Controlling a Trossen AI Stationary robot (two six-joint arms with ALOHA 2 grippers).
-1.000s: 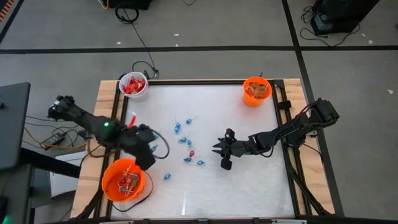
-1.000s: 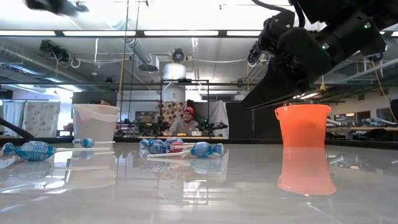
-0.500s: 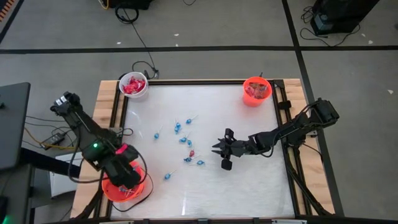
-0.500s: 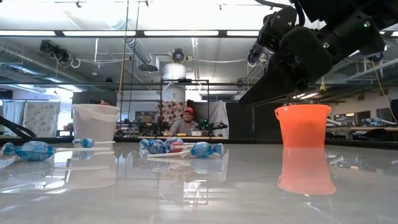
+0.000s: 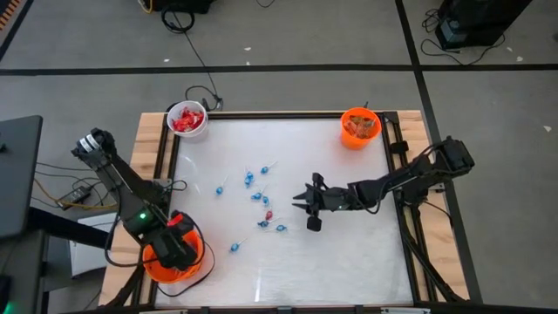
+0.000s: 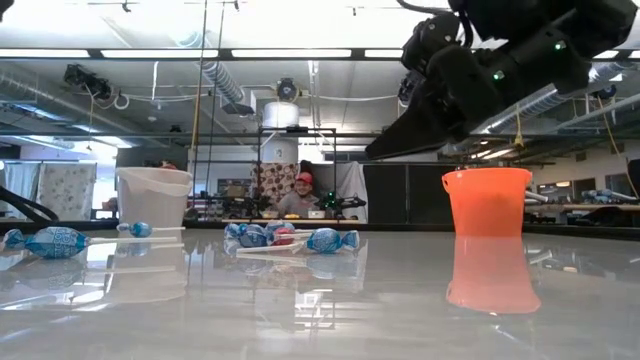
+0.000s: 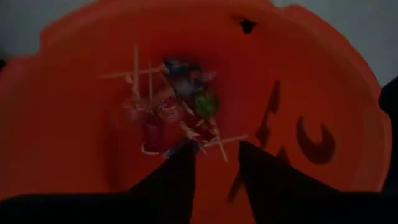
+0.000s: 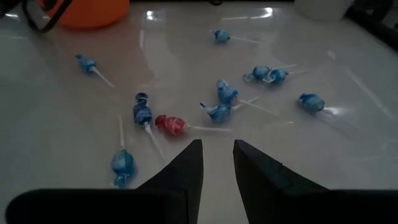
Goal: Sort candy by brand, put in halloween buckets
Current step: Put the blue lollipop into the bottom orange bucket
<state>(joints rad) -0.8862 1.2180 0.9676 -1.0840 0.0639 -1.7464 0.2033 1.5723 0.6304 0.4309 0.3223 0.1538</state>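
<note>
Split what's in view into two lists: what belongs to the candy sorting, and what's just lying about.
Belongs to the job:
- blue lollipops and one red lollipop loose on the table
- white bucket
- small orange bucket
- large orange bucket, under the left gripper
- right gripper

Lying about:
- cables on the floor
- person in the background

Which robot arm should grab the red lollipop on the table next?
Probably the right. The right gripper hovers open beside the red lollipop, facing it. The left gripper is over the large orange bucket, farther away.
</note>
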